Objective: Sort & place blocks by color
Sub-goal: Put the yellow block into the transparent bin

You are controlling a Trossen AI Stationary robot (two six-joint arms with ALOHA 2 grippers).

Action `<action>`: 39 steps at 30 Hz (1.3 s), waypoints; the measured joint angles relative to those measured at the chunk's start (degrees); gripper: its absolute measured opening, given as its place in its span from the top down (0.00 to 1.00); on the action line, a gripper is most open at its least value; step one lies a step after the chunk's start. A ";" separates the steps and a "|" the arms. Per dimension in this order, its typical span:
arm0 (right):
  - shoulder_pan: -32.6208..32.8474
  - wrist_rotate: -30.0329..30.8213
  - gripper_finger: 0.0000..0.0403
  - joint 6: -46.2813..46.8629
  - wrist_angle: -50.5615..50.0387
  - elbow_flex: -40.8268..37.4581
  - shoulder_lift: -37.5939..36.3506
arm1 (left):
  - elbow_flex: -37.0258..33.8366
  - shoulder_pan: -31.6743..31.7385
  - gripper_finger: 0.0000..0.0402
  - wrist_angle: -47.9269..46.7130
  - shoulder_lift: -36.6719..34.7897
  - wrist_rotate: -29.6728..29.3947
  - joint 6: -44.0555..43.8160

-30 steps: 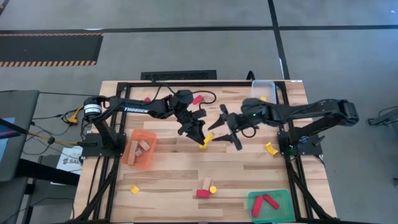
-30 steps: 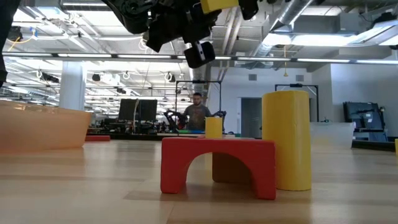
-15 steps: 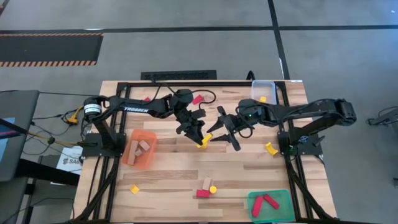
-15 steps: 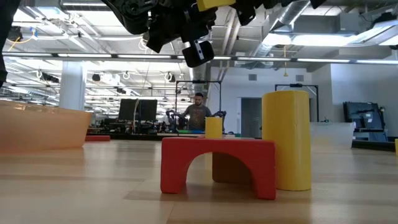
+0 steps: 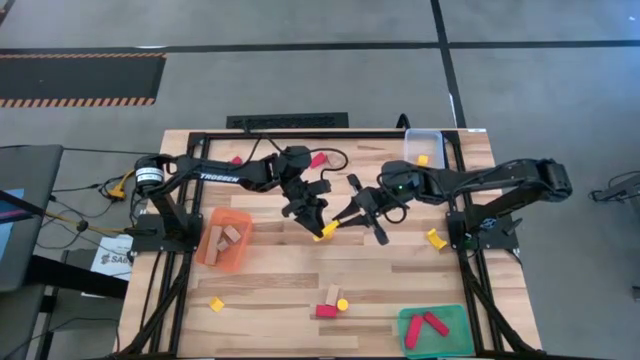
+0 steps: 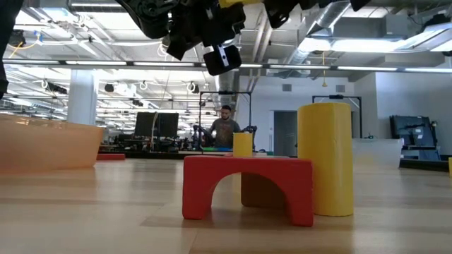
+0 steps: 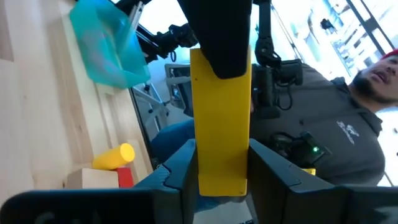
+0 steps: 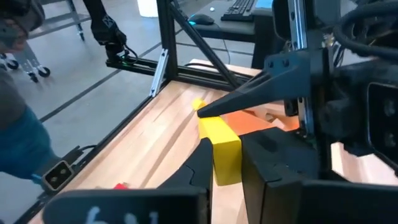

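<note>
Nearest the low camera, a red wooden arch block (image 6: 247, 187) stood on the pale wooden table (image 5: 270, 275), with a tall yellow cylinder block (image 6: 325, 159) just beside it. Those two had not yet been sorted.

Farther off, above the middle of the table, both arms met in the air. The left gripper (image 5: 318, 222) was starting to loosen on one end of a long yellow bar block (image 7: 219, 121). The right gripper (image 8: 225, 163) had its dark fingers pinched on the other end of the same bar. So two grippers held one block at once, well above the wood.

This looked like a hand-over, and it could have gone wrong. If the left gripper let go too soon, a weak hold by the right could have dropped the bar. If both pulled at once, the bar could have twisted or slipped out.

Beyond them, the clear plastic tray (image 5: 424, 146) at the far right corner held one small yellow block (image 5: 423, 159). The orange tray (image 5: 227, 240) sat on the left and the green tray (image 5: 432, 328) at the near right.
</note>
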 joint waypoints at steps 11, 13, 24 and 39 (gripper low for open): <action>-0.06 -0.82 0.87 6.74 -14.70 -0.13 -6.26 | 0.13 2.52 0.45 0.24 -0.20 -2.44 1.51; -0.05 3.22 0.87 7.77 -21.33 -0.13 -8.75 | 0.13 4.61 0.42 -0.36 -0.20 -4.12 0.90; -11.43 38.62 0.87 22.80 -52.80 -0.13 -16.89 | 0.13 10.19 0.40 -10.79 -5.14 -24.98 7.48; -36.48 56.45 0.87 32.45 -58.74 -0.13 -8.06 | -0.09 3.91 0.40 -27.70 -13.98 -39.04 17.39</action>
